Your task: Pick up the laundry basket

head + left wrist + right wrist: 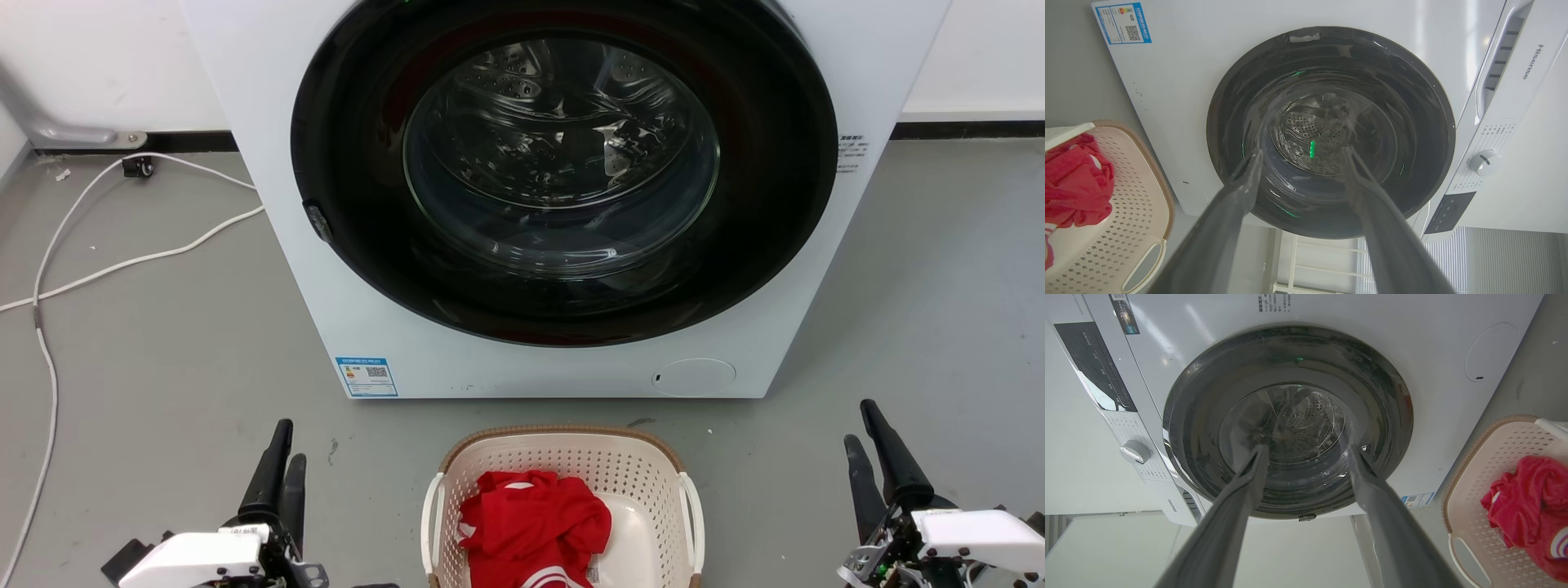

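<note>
The laundry basket (645, 469) sits on the floor at the bottom centre of the head view, cream-white and perforated, with a brown rim and white side handles. A crumpled red garment (535, 523) lies inside it. My left gripper (282, 449) stands open well to the basket's left, fingers up and empty. On the far right my right gripper (865, 429) is open too, holding nothing. The basket (1126, 228) shows at the left edge of the left wrist view, behind that gripper (1300, 157). In the right wrist view the basket (1486, 457) sits right of the open gripper (1308, 451).
A white front-loading washing machine (277, 163) with a dark round door (563, 171) stands just behind the basket. White cables (49, 269) trail over the grey floor at the left. A wall with a dark skirting (967, 129) runs behind.
</note>
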{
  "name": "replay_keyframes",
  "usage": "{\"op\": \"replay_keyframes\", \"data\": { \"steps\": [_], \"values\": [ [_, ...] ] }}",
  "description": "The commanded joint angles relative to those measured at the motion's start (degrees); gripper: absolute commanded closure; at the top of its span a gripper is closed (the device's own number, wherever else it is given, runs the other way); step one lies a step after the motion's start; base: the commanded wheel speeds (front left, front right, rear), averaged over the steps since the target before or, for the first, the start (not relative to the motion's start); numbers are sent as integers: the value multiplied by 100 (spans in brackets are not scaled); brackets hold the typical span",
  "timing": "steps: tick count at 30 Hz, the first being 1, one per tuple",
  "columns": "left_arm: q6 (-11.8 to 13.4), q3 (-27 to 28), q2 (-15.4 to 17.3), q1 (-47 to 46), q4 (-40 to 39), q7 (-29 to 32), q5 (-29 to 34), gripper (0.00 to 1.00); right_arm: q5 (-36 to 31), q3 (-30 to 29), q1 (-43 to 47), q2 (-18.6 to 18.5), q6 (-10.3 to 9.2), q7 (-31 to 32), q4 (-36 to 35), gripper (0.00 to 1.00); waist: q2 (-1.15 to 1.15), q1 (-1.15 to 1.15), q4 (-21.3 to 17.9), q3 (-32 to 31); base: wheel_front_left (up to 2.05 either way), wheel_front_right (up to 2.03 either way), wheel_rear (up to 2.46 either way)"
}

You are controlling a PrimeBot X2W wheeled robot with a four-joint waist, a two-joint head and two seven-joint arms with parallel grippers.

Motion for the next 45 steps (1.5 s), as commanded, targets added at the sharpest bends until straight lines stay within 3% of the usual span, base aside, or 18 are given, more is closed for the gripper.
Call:
{"op": "replay_keyframes", "data": {
  "steps": [1, 10, 24, 37, 40, 45],
  "values": [
    [-3, -1, 18, -16, -115, -74, 85, 0, -106, 12, -47, -16, 1, -73, -133, 0, 0, 0, 0, 1, 0, 0, 0],
    [-5, 263, 21, 19, -97, -305, 542, 0, -863, -73, -42, -21, 1, -305, -162, 0, 0, 0, 0, 0, 0, 0, 0],
    [44, 738, 26, -52, -689, -621, 1877, 0, -3177, -110, -114, -29, 1, -623, -1121, 0, 0, 0, 5, 31, 0, 0, 0],
    [497, -19, 30, 178, -1758, -876, 3816, 0, -5107, 234, -62, -34, 2, -879, -1792, 0, 0, 0, -2, 70, 0, 0, 0],
    [408, -353, 29, 258, -1819, -927, 4476, 0, -5432, 314, -26, -36, 2, -935, -1879, 0, 0, 0, -7, 75, 0, 0, 0],
    [556, -725, 31, 299, -1815, -1019, 5251, 0, -5833, 374, 26, -38, 1, -1020, -1956, 0, 0, 0, -18, 78, 0, 0, 0]
  ]
}}
